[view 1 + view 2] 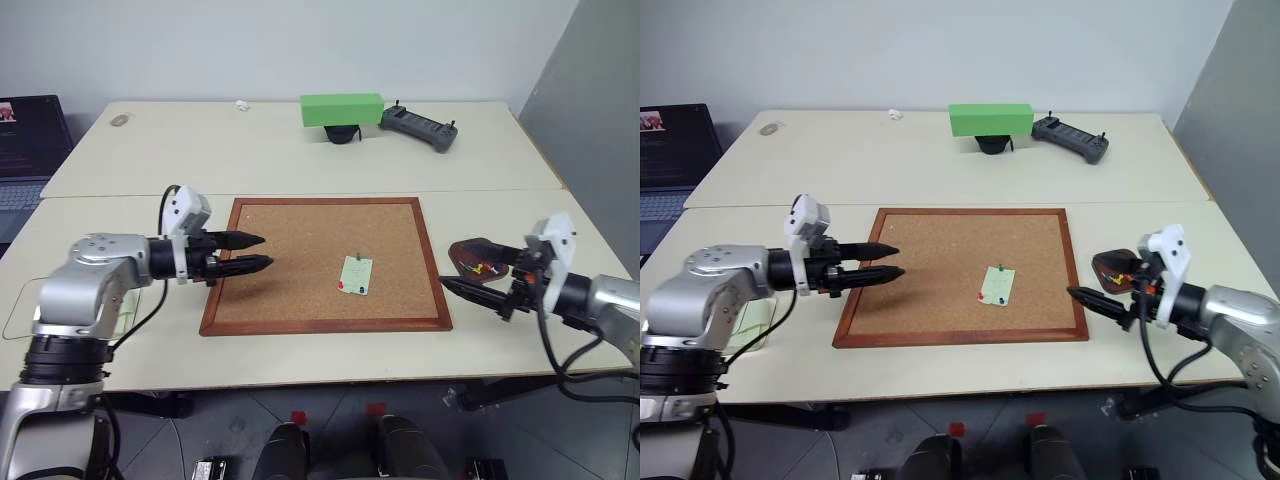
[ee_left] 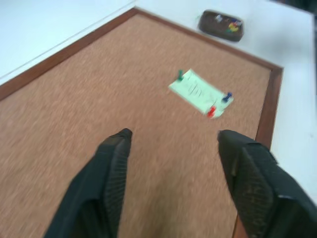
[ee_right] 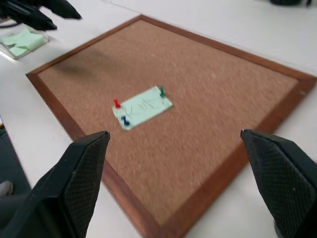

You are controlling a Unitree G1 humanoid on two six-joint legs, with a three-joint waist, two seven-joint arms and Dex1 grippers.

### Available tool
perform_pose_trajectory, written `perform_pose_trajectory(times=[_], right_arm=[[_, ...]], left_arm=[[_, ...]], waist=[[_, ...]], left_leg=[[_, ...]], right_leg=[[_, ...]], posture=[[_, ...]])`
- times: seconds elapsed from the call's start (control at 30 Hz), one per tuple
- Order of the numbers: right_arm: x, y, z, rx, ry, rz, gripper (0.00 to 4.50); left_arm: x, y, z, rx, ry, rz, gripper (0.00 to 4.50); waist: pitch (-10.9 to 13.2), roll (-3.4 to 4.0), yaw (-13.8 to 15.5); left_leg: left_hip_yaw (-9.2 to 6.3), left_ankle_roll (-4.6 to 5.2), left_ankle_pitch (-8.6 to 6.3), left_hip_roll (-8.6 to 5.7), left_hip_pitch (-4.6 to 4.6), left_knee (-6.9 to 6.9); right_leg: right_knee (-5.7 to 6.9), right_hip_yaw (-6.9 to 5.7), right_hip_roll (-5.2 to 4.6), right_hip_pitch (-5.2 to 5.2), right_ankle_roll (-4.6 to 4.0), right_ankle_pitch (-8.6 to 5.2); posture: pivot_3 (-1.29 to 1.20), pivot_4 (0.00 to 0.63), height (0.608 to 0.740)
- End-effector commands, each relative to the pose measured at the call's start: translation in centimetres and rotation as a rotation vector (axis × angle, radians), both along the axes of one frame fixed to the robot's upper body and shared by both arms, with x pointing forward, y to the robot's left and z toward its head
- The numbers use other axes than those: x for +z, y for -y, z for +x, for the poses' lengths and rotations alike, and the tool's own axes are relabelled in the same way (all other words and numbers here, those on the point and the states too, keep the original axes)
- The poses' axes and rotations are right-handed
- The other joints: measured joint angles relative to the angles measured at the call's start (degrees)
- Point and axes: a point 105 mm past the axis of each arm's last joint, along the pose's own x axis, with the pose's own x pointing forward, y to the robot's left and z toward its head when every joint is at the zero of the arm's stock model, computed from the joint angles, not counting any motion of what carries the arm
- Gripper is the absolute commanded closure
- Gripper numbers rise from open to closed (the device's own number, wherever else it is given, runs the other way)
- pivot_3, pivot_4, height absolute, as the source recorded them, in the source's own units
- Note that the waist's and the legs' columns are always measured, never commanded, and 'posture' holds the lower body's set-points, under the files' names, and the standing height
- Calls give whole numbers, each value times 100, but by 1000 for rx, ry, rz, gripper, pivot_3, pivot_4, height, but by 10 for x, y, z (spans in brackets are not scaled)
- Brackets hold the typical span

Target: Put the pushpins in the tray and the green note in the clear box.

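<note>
I see the note pinned to the corkboard by three pins, so nothing there is done; some pins already lie in the tray at 3 o'clock. Left gripper hovers empty, jaws narrowly parted, right gripper wide and empty. Box at 9 o'clock holds other green sheets.

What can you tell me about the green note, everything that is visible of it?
The green note is a small pale mint-green paper slip, rectangular, with faint marks on it. It lies flat on the corkboard, right of the board's middle, slightly turned against the frame. Three pushpins hold it: a green one at one end, a red one and a blue one at the other. No gripper touches it.
</note>
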Motion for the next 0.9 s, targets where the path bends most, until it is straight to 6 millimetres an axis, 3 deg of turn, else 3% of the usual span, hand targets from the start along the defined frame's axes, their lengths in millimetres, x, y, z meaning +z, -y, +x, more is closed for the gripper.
perform_pose_trajectory(times=[0.03, 0.17, 0.33, 0.57, 0.73, 0.9], right_arm=[[6, -19, 10, 35, 67, 7, 0], [-1, -44, 19, 75, 81, 18, 0], [-10, -58, 33, 58, 89, 30, 0], [-25, -72, 45, 39, 85, 44, 0], [-31, -94, 61, 40, 85, 64, 0], [-33, -108, 71, 55, 84, 70, 0]], left_arm=[[4, 18, 2, -48, 73, 0, 2600], [-7, 29, 4, -81, 80, 15, 3474], [-15, 36, 9, -89, 112, 42, 4409], [-26, 47, 13, -85, 142, 50, 4457], [-65, 50, 13, -59, 37, 138, 4457], [-87, 48, 12, -66, 0, 192, 4457]], waist=[[0, 0, -1], [0, 0, -1], [0, 0, 0], [0, 1, -1], [-3, 4, -36], [-3, 4, -20]], left_leg=[[1, 0, 0, 0, 0, 0], [-3, 0, 0, 0, -2, -1], [-4, 0, 0, 0, -2, 0], [-5, 0, 0, -1, -3, 0], [-1, 0, 0, -4, 5, -1], [-7, 0, 0, -2, 3, 0]], right_leg=[[1, 1, 0, 0, 0, 0], [2, -1, 0, -2, -1, 1], [4, -2, -1, -3, -2, 1], [5, -3, -4, -3, -1, 1], [11, -1, -2, -3, -4, 4], [16, -6, 1, -4, -5, 4]], posture=[[0, 150, 740], [0, 150, 740], [0, 150, 740], [0, 150, 740], [0, 150, 740], [0, 150, 740]])
